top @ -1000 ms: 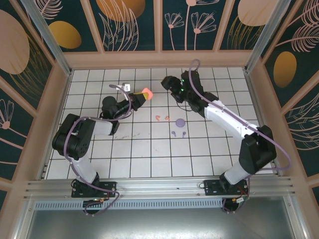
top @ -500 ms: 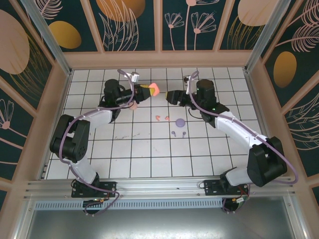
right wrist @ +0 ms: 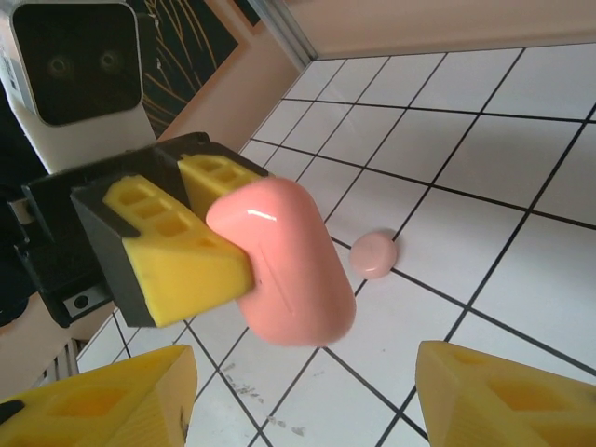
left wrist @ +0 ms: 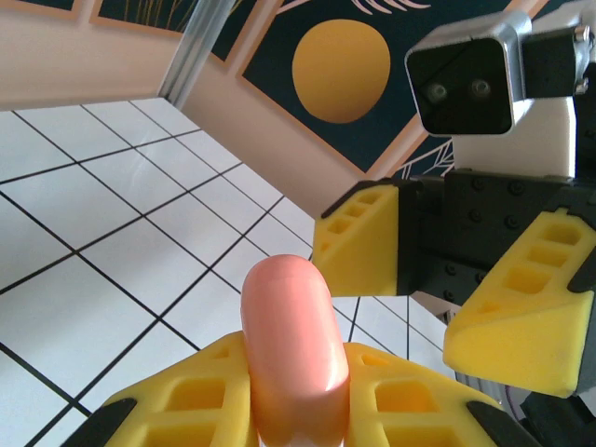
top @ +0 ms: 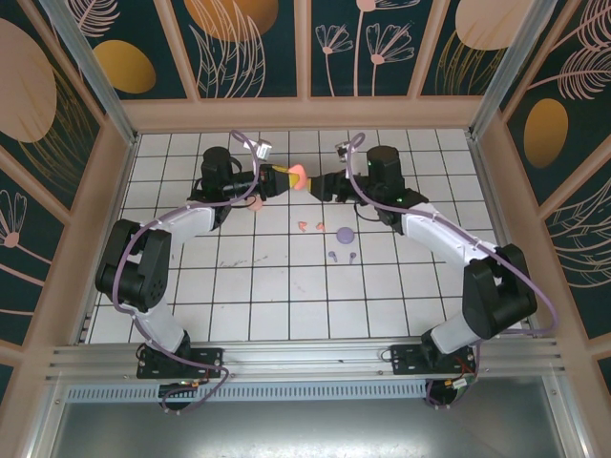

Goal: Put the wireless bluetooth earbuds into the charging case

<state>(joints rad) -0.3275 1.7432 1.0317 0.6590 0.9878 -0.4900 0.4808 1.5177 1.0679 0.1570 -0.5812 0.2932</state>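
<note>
the case (top: 297,175), a coral-pink capsule, was held off the table (top: 267,305) at the far middle, clamped between the jaws of the left gripper (top: 279,175). in the left wrist view its rounded end was seen standing out past the yellow fingers (left wrist: 168,410), which were pressed against its two sides. a thin seam was seen running along it in the right wrist view.

the right gripper (top: 326,184) was pointed at the case from the opposite side, just beside it but apart from it. its jaws were spread wide, and the case was seen ahead of the gap between its yellow pads (right wrist: 494,391).

the coral buds (top: 304,226) were laid side by side on the white tiles near the middle of the table, nearer the arm bases than the two grippers. the purple buds (top: 333,256) were laid nearer the bases again, one beside the other and apart. a purple disc (top: 345,233) was set between the two pairs. a pink round piece (right wrist: 373,253) was laid on the tiles below the held case. the buds were well apart from both grippers.
</note>
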